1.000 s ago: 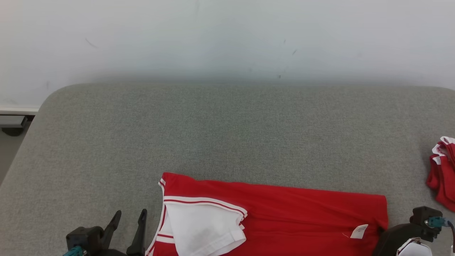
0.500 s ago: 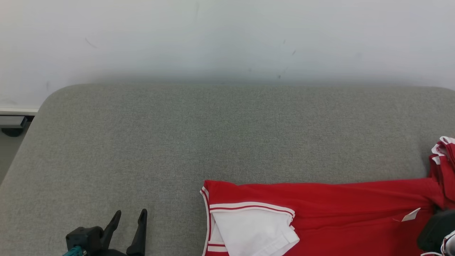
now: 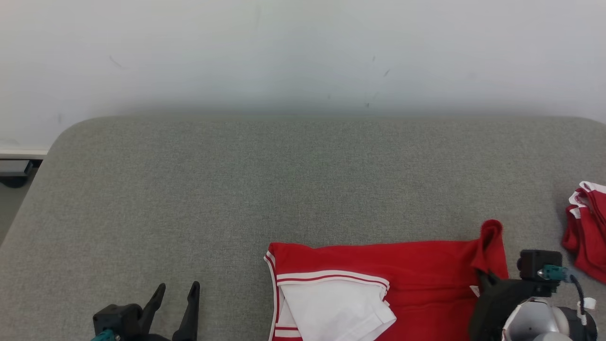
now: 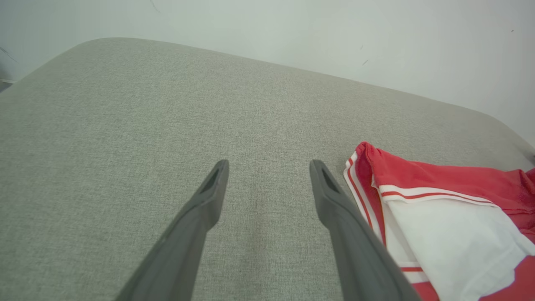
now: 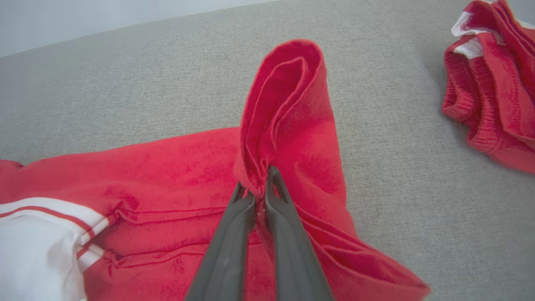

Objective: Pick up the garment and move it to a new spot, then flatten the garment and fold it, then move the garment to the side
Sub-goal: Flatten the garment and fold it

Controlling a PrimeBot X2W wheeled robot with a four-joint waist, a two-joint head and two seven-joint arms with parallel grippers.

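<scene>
At its right end, the crosswise-laid garment [image 3: 426,274] is gripped by the right hand [image 5: 256,183]; the open left hand [image 3: 177,287] is set apart leftward.

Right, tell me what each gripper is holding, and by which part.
The right gripper pinches the red garment by a lifted fold at its right end. The left gripper is open and holds nothing.

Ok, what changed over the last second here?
The garment slid to the robot's right across the gray cushion, dragged by the right gripper; its pinched end then came back left and now stands up in a fold. The fingers stay shut on it. The left gripper, open, and the second red garment stayed put.
</scene>
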